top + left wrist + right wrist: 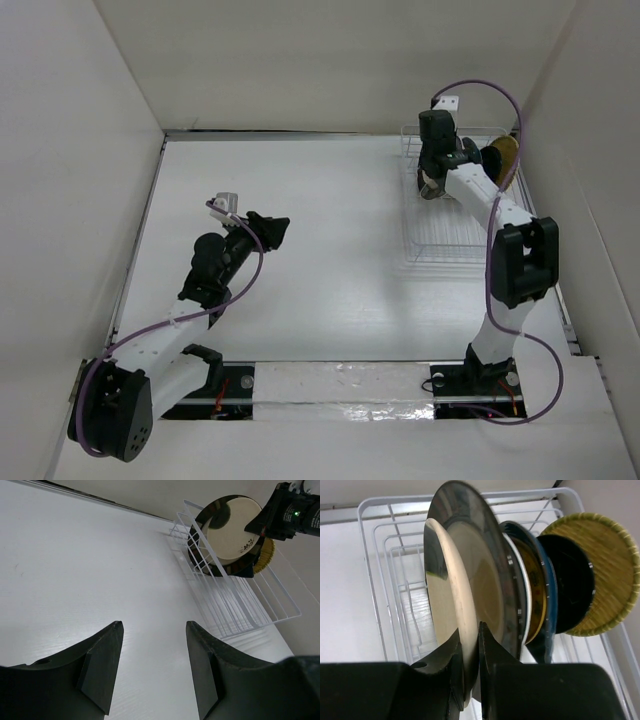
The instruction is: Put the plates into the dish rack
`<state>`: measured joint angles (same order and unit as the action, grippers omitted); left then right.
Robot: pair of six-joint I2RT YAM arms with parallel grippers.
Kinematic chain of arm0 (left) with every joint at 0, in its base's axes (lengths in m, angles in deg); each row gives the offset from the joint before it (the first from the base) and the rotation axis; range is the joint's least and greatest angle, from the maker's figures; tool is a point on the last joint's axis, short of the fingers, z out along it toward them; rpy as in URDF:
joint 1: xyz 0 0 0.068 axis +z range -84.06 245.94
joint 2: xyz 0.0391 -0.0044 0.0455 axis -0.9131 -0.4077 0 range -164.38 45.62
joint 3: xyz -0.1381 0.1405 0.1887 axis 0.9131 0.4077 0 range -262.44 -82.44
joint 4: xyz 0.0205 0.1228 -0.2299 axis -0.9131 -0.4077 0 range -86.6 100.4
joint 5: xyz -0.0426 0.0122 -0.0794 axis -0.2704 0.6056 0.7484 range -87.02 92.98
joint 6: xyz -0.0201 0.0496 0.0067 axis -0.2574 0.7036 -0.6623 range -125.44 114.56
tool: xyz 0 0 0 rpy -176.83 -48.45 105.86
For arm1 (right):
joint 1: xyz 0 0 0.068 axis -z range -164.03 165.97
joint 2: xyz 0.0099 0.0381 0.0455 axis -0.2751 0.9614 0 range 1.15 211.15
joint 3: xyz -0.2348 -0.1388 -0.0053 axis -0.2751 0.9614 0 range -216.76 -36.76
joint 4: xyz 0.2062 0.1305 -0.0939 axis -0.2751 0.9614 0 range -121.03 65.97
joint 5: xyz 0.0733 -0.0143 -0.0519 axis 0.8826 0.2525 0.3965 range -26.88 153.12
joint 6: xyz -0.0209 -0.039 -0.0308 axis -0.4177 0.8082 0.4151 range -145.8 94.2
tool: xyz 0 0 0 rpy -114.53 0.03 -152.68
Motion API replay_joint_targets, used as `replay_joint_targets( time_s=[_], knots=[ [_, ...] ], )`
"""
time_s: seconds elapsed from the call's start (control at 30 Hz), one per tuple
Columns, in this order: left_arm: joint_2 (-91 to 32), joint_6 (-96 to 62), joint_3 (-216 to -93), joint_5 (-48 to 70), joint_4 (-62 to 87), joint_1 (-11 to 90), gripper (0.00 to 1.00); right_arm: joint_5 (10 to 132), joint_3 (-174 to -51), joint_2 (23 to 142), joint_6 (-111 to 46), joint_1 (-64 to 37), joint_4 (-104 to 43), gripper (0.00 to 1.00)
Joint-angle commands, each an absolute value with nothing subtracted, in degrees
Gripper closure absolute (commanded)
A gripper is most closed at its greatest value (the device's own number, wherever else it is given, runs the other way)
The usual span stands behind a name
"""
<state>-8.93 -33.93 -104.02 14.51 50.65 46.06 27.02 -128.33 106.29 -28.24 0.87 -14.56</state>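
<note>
R arm is stretched out to the far right corner of the white table [330,300], where the white wire dish rack [450,235] sits close to the side wall. The right gripper [470,640] is clamped on the bottom rim of a cream round plate [447,600] w/ a dark patch at its edge, one black finger [452,655] on each face. The plate stands on edge inside the rack, at the front of a row of dishes.

Right behind it, approx parallel, is a large round plate w/ a dark shiny rim and tan centre [480,575]; can't tell if the two touch. Next come a thin white plate edge [517,585], a yellow patterned plate [534,600], a dark blue dish [549,595], a glossy black plate [570,590], and last a woven yellow round dish [605,570], leaning back toward the rack's end wall. All of them are packed into the far end of the rack.

L arm is folded over the left-centre of the table, well apart from the rack. The left gripper [154,627] hangs above bare tabletop w/ its jaws spread wide and nothing between them, pointing roughly toward the rack.
</note>
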Motion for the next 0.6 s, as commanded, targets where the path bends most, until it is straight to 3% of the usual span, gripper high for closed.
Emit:
replay_joint_targets(
  time_s=[0.0, 0.1, 0.13, 0.17, 0.27, 0.47, 0.53, 0.57],
  knots=[
    [-8.1, -33.2, -106.7, 13.9, 51.7, 45.9, 0.50, 28.6, -130.3, 109.0, -28.9, 0.0, -15.4, 0.99],
    [-7.4, -33.7, -106.4, 13.4, 51.5, 45.9, 0.50, 28.6, -130.3, 110.2, -29.7, -0.6, -15.4, 0.91],
    [-6.9, -34.2, -106.3, 12.7, 51.4, 45.9, 0.50, 28.0, -130.1, 110.0, -29.7, -1.3, -15.6, 0.80],
    [-6.6, -34.4, -106.2, 12.5, 51.4, 45.9, 0.50, 26.7, -130.0, 109.7, -30.0, -1.3, -15.9, 0.56],
    [-4.8, -35.1, -106.0, 11.5, 51.0, 45.9, 0.50, 29.3, -128.5, 105.1, -31.0, -2.5, -17.7, 0.27],
    [-2.8, -39.0, -107.5, 10.4, 49.1, 45.9, 0.50, 37.3, -120.4, 88.6, -33.4, -8.3, -26.3, 0.20],
    [-1.1, -40.0, -107.6, 9.9, 48.4, 45.9, 0.51, 39.6, -115.5, 82.2, -33.9, -10.6, -29.2, 0.20],
    [-0.4, -40.5, -107.8, 9.7, 47.8, 45.9, 0.51, 42.3, -113.9, 80.2, -34.6, -12.8, -32.5, 0.25]
  ],
)
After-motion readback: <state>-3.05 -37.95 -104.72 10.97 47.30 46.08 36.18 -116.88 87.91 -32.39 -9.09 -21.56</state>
